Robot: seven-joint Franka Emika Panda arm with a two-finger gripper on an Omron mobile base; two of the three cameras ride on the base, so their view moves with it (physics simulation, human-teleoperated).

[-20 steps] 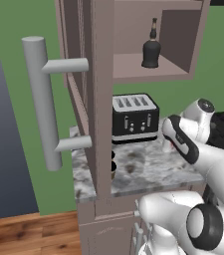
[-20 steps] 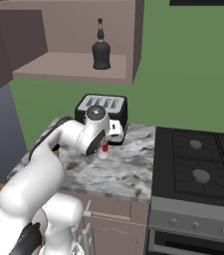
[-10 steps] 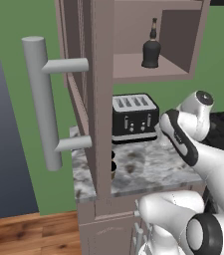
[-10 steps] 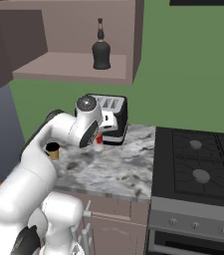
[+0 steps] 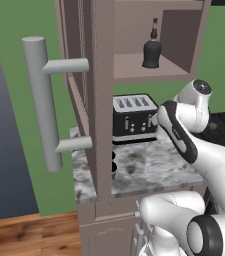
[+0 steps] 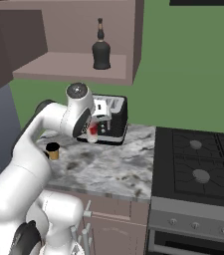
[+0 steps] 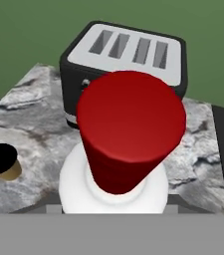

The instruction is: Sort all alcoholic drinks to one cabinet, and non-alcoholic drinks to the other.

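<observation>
The end effector (image 6: 94,130) is clamped on the slim white bottle with red cap (image 7: 129,130), held above the marbled grey worktop (image 6: 114,167) before the black 4-slot toaster (image 6: 111,118). Keep it upright; raise it to the mauve-brown wooden wall cabinet's shelf (image 6: 63,65), beside the squat black bottle (image 6: 101,50).

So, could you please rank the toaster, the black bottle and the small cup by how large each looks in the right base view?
1. Black four-slot toaster, partly hidden by the arm.
2. Black bottle on the cabinet shelf.
3. Small tan cup, clearly smallest, though nearer the camera.
</observation>
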